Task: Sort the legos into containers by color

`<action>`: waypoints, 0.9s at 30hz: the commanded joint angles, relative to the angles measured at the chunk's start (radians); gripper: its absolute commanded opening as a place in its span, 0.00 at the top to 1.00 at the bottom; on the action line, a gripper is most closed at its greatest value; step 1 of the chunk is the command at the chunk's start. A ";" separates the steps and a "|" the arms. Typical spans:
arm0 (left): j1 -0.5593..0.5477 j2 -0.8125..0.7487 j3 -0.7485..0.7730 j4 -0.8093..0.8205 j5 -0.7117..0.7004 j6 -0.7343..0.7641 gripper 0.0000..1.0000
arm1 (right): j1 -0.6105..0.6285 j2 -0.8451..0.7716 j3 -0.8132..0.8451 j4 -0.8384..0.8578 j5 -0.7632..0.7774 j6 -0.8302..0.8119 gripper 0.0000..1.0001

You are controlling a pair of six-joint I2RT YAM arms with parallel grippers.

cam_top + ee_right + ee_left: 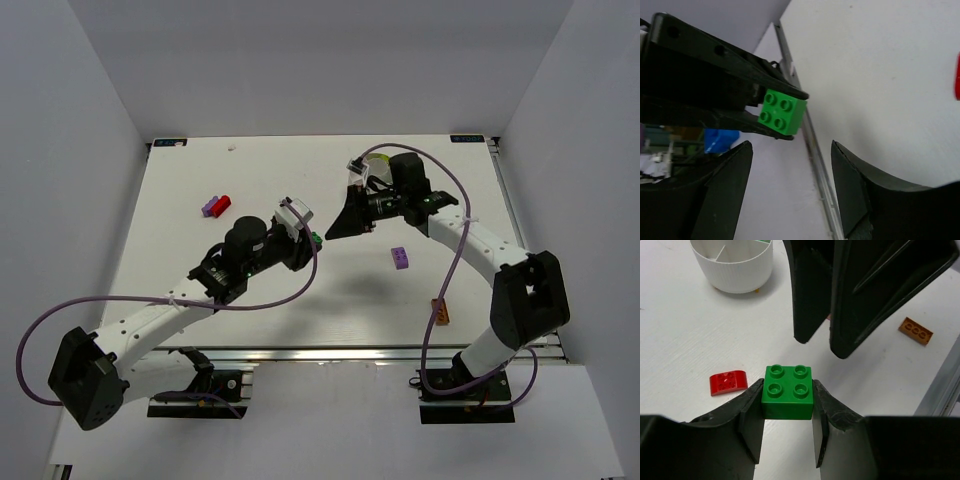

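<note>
My left gripper point(788, 386) is shut on a green lego point(788, 391) with four studs, held off the table near its middle point(315, 238). My right gripper point(791, 172) stands open just in front of that brick point(782, 111), its black fingers point(812, 295) pointing at it with nothing between them. The round white dish with the containers point(735, 262) stands at the far side, mostly hidden under the right arm in the top view point(371, 179). Loose on the table are a red curved lego point(728, 382), a purple lego point(400, 257) and an orange lego point(915, 331).
A red and a purple lego point(216, 205) lie together at the left of the table. The orange lego point(440, 312) sits close to the front edge rail point(350, 350). White walls close in the table on three sides.
</note>
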 commanded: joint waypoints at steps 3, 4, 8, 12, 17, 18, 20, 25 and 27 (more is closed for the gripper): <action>-0.015 -0.025 0.031 -0.018 -0.031 0.045 1.00 | 0.015 0.020 -0.015 0.159 -0.099 0.204 0.30; -0.016 -0.024 0.034 -0.018 -0.030 0.044 1.00 | 0.016 0.024 -0.012 0.159 -0.097 0.212 0.30; -0.016 -0.004 0.055 -0.007 -0.023 0.004 1.00 | -0.030 0.020 0.039 0.107 0.008 0.116 0.30; -0.016 0.077 0.118 -0.001 0.012 -0.018 1.00 | -0.145 0.050 0.105 0.049 0.033 0.089 0.33; -0.019 0.105 0.138 0.050 0.036 0.022 1.00 | -0.166 0.020 0.047 0.076 -0.077 0.130 0.34; -0.019 0.106 0.149 0.051 0.039 0.028 1.00 | -0.163 0.009 0.019 0.113 -0.097 0.210 0.33; -0.017 0.114 0.158 0.053 0.053 0.073 1.00 | -0.143 -0.020 -0.039 0.159 -0.134 0.265 0.32; -0.019 0.129 0.195 0.064 0.073 0.091 1.00 | -0.094 -0.048 -0.072 0.263 -0.153 0.350 0.30; -0.017 0.137 0.201 0.073 0.082 0.084 1.00 | -0.087 -0.046 -0.075 0.297 -0.154 0.371 0.30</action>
